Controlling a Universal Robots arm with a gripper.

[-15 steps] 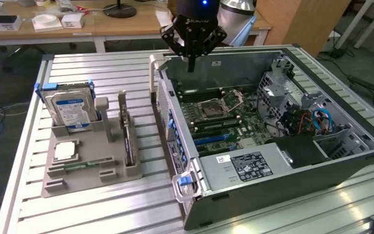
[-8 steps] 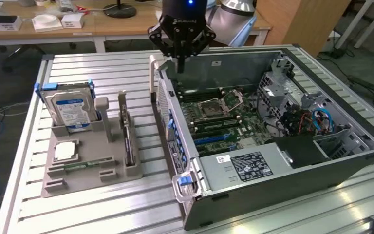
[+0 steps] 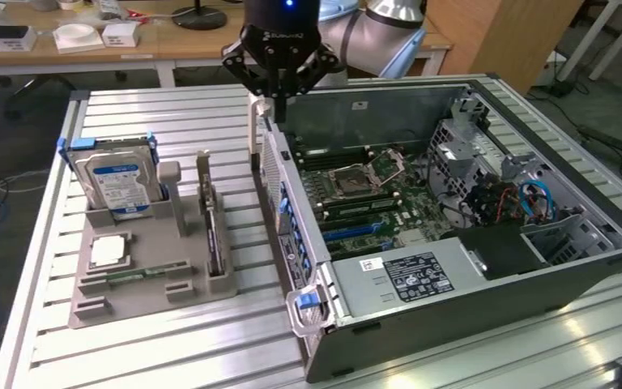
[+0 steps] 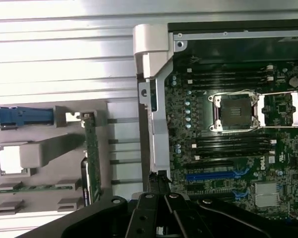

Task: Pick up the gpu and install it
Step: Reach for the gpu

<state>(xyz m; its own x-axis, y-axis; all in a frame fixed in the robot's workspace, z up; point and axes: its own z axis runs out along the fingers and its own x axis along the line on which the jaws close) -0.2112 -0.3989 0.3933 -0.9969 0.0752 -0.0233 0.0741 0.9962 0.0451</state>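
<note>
The gpu [image 3: 213,235] is a thin green card standing on edge in a slot of the grey holder [image 3: 149,304] on the exterior view's left. In the wrist view the gpu [image 4: 92,153] shows edge-on in the holder [image 4: 49,124]. My gripper [image 3: 274,107] hangs shut with nothing between its fingers. It is above the rear wall of the open computer case [image 3: 419,324], to the right of the holder and apart from the card. In the wrist view the gripper [image 4: 161,184] sits over the case's wall, beside the motherboard [image 4: 228,148].
The holder also carries a hard drive [image 3: 117,182] with a blue-white label, a processor [image 3: 109,251] and a narrow memory stick [image 3: 138,275]. Inside the case the motherboard [image 3: 365,194] has blue slots [image 4: 213,175] and an empty socket [image 4: 236,111]. Everything stands on a slatted metal table [image 3: 181,356].
</note>
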